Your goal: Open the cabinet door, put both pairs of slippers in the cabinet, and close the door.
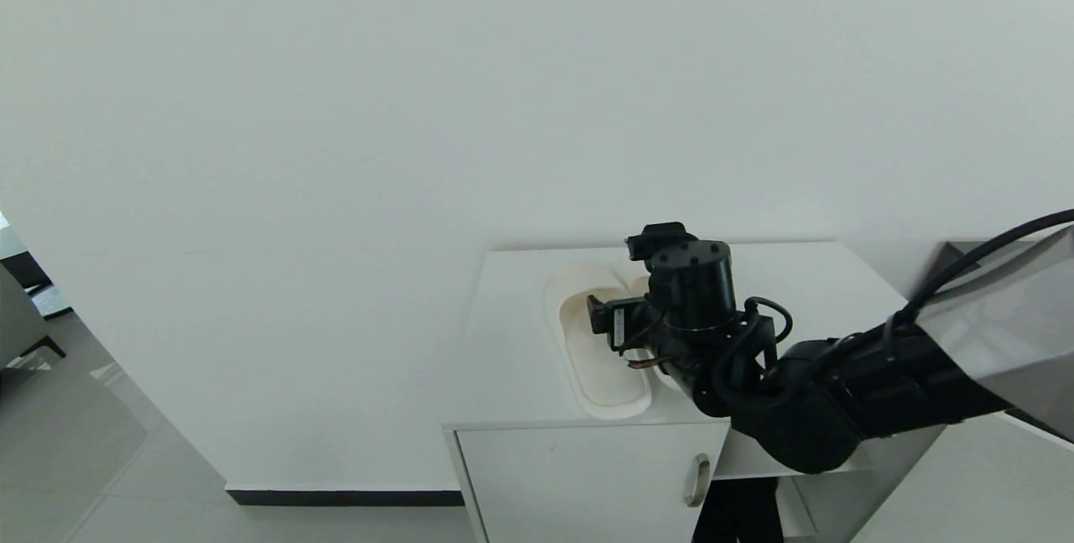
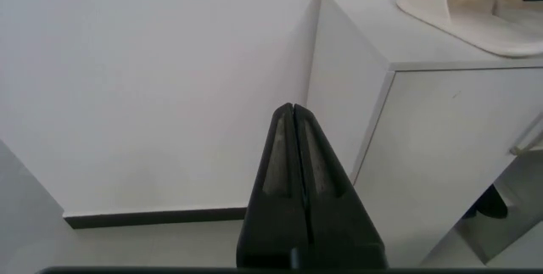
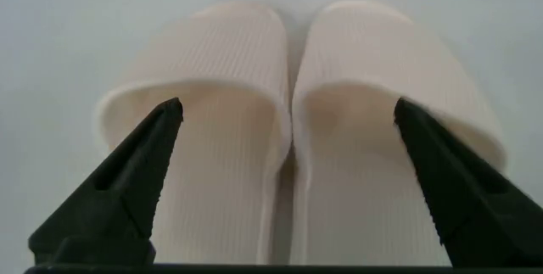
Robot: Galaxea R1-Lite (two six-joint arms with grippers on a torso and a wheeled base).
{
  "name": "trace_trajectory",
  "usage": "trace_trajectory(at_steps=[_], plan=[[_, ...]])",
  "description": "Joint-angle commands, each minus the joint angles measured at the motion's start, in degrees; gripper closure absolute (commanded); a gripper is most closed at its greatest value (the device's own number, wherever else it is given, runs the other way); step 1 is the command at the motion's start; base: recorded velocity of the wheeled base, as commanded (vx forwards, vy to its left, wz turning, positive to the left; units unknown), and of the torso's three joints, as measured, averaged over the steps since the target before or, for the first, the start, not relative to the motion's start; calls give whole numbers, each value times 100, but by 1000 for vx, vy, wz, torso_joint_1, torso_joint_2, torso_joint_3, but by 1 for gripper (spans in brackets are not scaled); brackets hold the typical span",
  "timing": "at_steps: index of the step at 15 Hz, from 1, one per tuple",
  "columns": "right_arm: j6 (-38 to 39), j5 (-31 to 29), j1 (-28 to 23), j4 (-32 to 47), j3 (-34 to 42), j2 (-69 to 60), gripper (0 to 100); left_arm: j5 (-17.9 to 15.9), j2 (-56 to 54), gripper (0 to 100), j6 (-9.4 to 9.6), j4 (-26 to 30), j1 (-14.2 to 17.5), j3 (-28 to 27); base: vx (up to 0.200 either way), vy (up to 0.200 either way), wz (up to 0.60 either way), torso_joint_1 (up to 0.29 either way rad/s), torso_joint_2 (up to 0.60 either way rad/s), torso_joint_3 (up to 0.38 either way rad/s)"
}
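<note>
Soft, even light throughout. The white wall point(image 1: 336, 107) is bright and turns slightly greyer toward the top. The slippers point(image 3: 212, 62) cast only faint shadows on the cabinet top point(image 1: 512, 333), darkest in the seam between them. The black right pincer point(image 3: 288, 104) shows almost as a silhouette. The floor tiles point(image 1: 75, 451) carry a dull sheen.

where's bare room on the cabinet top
Bare: the cabinet top strip between its left edge and the slippers, and the back right corner by the wall. Crowded: the middle, where the open right tool hangs over them.
</note>
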Motion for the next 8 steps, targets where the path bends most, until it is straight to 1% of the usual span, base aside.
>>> trace_trajectory(at_steps=[1, 7, 8], plan=[[1, 10, -54, -3, -214, 365, 0, 0, 7, 100, -2, -2, 0, 0, 0, 0, 0, 0, 0, 0], [-131, 1, -203, 15, -856, 972, 0, 0, 7, 100, -2, -2, 0, 0, 0, 0, 0, 0, 0, 0], [-263, -8, -282, -3, -1155, 1156, 0, 0, 7, 100, -2, -2, 0, 0, 0, 0, 0, 0, 0, 0]])
